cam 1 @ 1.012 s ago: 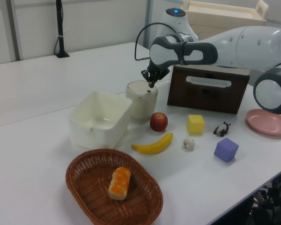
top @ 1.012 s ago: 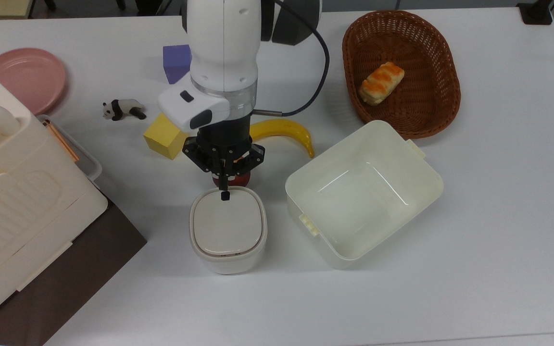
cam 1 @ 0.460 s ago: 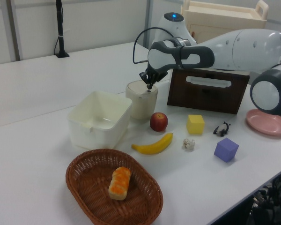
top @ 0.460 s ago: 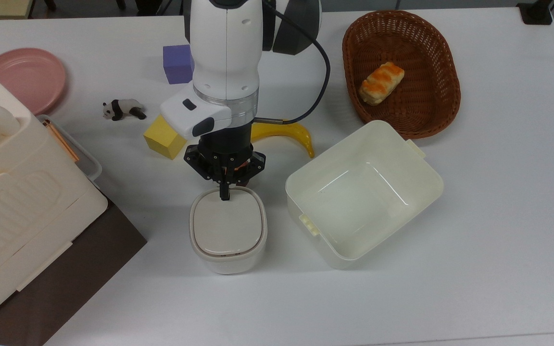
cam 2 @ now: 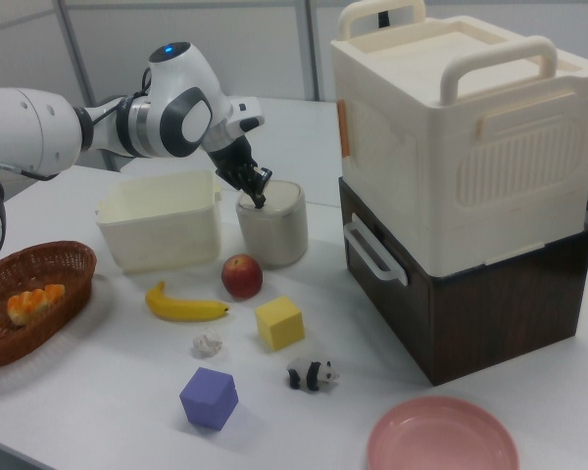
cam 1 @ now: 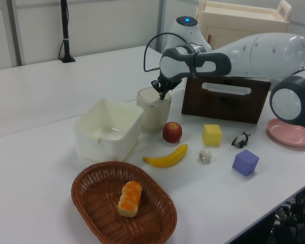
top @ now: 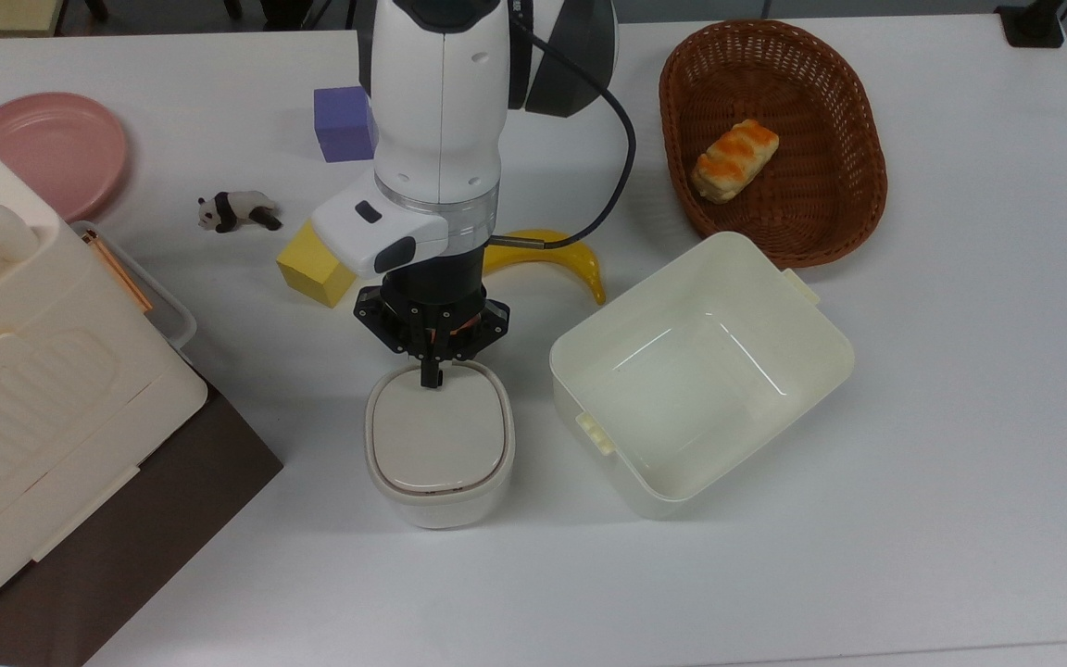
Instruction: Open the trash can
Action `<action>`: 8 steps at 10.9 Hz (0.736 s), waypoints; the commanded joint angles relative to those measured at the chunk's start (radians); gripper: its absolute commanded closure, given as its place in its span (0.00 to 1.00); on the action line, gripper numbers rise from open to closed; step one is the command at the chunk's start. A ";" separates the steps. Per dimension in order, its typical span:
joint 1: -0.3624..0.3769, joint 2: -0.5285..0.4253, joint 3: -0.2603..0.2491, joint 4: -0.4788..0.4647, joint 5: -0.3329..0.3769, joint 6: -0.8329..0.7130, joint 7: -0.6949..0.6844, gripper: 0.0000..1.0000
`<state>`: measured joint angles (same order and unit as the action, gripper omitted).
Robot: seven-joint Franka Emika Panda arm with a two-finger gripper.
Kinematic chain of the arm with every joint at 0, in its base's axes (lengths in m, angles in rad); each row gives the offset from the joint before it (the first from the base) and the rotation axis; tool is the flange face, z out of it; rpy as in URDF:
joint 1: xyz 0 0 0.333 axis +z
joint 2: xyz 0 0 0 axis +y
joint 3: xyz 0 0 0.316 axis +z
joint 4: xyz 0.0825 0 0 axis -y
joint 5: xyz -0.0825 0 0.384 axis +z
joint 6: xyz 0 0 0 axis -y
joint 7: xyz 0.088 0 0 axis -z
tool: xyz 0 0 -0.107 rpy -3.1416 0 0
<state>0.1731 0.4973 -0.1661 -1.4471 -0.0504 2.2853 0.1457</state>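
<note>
Lid (top: 439, 433) lies flat on the trash can (top: 439, 482), which stands on the table (top: 941, 417) just beside the open tub (top: 811, 320) and in front of the apple (cam 1: 172, 132). A second ago the dark button at the lid's rear edge showed clear under the gripper (top: 431, 378); now the tips have come down and cover it, apparently touching. Jaws look pinched together into one point, holding nothing. That suggests the press has begun, yet the lid has not sprung, so the can is still shut. A firmer downward push seems needed. On either side of the arm lie the banana (top: 580, 257) and yellow block (top: 309, 267).
</note>
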 commanded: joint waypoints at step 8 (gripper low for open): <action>0.008 0.053 0.008 -0.009 -0.087 0.040 0.009 1.00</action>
<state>0.1750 0.5094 -0.1612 -1.4463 -0.0966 2.2989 0.1455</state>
